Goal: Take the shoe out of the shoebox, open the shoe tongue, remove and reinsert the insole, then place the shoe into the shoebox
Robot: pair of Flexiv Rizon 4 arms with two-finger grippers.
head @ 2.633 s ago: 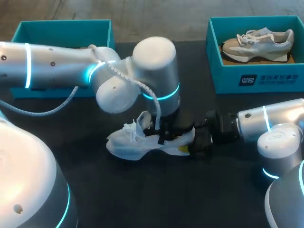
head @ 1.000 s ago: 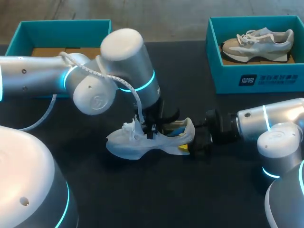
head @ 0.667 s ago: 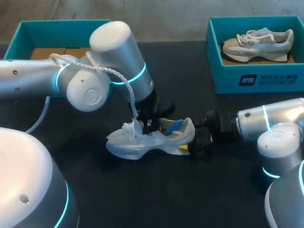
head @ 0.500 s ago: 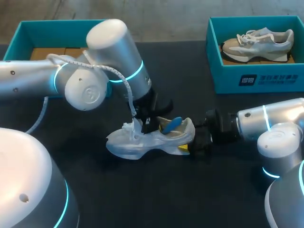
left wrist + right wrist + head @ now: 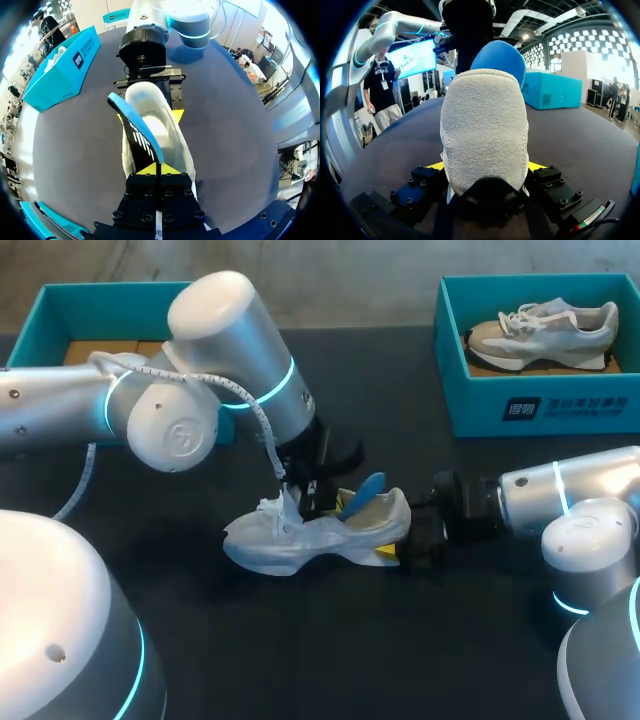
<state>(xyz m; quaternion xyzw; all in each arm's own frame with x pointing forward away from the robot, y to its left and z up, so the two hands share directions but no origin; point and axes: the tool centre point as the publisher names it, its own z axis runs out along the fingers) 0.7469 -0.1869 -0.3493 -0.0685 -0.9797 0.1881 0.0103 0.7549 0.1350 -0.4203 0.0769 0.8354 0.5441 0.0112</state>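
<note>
A white shoe [image 5: 290, 540] stands upright mid-table, toe to the left. My right gripper [image 5: 402, 546] is shut on its heel; in the right wrist view the grey heel [image 5: 485, 125] fills the gap between the yellow tips of that gripper [image 5: 485, 172]. My left gripper [image 5: 318, 490] hangs over the shoe's opening, shut on the blue insole [image 5: 362, 492]. In the left wrist view the insole [image 5: 137, 127], blue on top and black beneath, rises from the shoe [image 5: 165, 132] into the left gripper [image 5: 156, 170]. The insole's heel end [image 5: 497, 57] sticks up above the collar.
A teal shoebox [image 5: 40, 310] stands at the back left behind my left arm. Another teal shoebox [image 5: 470, 400] at the back right holds a beige and white shoe [image 5: 545, 328]. Dark bare table lies in front of the white shoe.
My left arm has risen and drawn back to the left, pulling the blue insole's heel end up out of the shoe. The right arm and the shoe have stayed put.
</note>
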